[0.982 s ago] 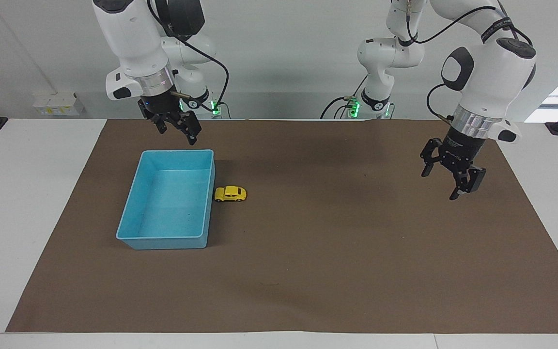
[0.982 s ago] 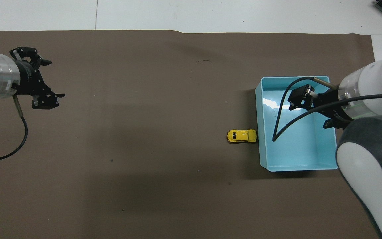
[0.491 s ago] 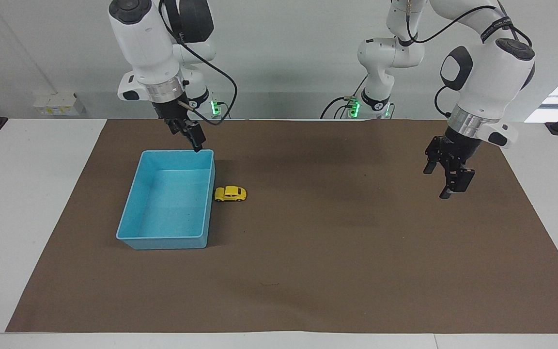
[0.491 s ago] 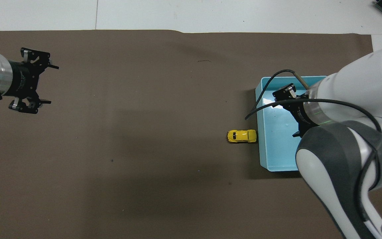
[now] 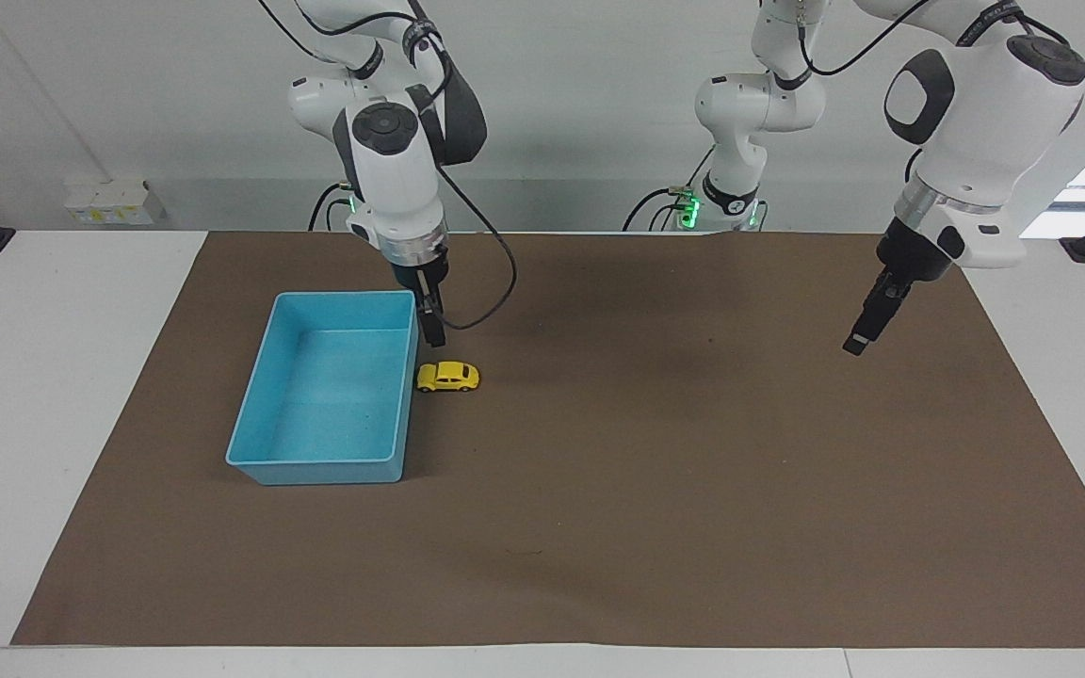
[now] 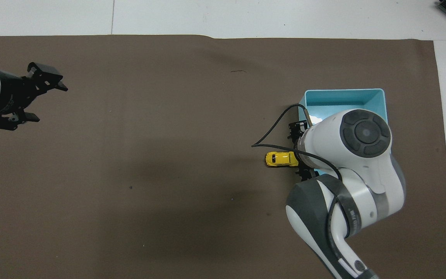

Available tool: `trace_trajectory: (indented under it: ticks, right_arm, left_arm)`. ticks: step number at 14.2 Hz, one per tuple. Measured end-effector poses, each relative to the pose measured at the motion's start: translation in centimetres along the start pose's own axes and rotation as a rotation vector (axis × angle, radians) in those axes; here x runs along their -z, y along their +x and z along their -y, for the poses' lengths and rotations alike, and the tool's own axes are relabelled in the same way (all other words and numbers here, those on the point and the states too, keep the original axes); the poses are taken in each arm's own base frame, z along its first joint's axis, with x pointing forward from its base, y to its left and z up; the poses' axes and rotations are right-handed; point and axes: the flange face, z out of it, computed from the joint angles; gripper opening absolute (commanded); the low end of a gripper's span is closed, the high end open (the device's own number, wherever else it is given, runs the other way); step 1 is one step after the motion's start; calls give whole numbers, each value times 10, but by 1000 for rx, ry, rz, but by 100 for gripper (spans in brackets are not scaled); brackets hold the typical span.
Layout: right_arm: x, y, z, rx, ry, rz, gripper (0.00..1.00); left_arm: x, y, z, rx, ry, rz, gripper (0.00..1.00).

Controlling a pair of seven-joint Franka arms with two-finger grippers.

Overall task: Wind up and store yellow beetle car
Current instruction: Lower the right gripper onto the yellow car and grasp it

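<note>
Starting out: I see the yellow beetle car [image 5: 448, 377] mid-left of frame on the counter [image 5: 599, 452], touching the blue tray [image 5: 316, 471], unwound, unstored. Right gripper [image 5: 431, 331] above it, jaws apart; left gripper [image 5: 861, 334] waits, jaws apart.

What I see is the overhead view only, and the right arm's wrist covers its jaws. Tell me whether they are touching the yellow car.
Observer: No. In the facing view the right gripper hangs above the yellow beetle car, with a gap between them.
Operator: Report the tray's contents.
Observer: The blue tray is empty; the car stands on the mat beside it.
Operator: Give the left gripper's height.
Observer: The left gripper hangs clear above the mat.
</note>
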Motion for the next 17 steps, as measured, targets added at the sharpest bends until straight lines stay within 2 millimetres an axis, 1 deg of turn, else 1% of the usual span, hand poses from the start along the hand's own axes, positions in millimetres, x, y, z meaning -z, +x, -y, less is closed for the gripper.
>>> trace_trajectory:
  ticks: [2,4,6,8,10,12,14,15,16,17]
  right_arm:
    - [-26,-14,-8,-39,11,-55,100]
    - [-54,-26,-11,-71,18,-105,100]
    - [-79,-32,-10,-80,19,-158,100]
    - [-102,-43,-11,-79,11,-188,100]
    - [-118,-49,-10,-86,11,-186,100]
    - [-123,-48,-8,-92,16,-181,100]
    - [-124,-43,-6,-100,32,-170,100]
    - [-127,-37,-6,-110,44,-160,100]
    - [-132,-30,-7,-119,48,-154,65]
    - [-138,-23,-9,-128,46,-151,22]
  left_arm:
    - [3,-2,5,-167,21,13,100]
    - [7,1,12,-278,30,17,100]
    - [9,11,27,-406,38,25,100]
    - [11,25,48,-548,46,41,100]
    - [16,29,62,-687,59,62,100]
    - [34,18,63,-754,86,59,100]
    - [62,-2,60,-782,89,45,100]
    - [72,-11,58,-795,88,39,100]
    - [78,-17,55,-806,86,30,100]
    - [79,-21,51,-815,86,28,100]
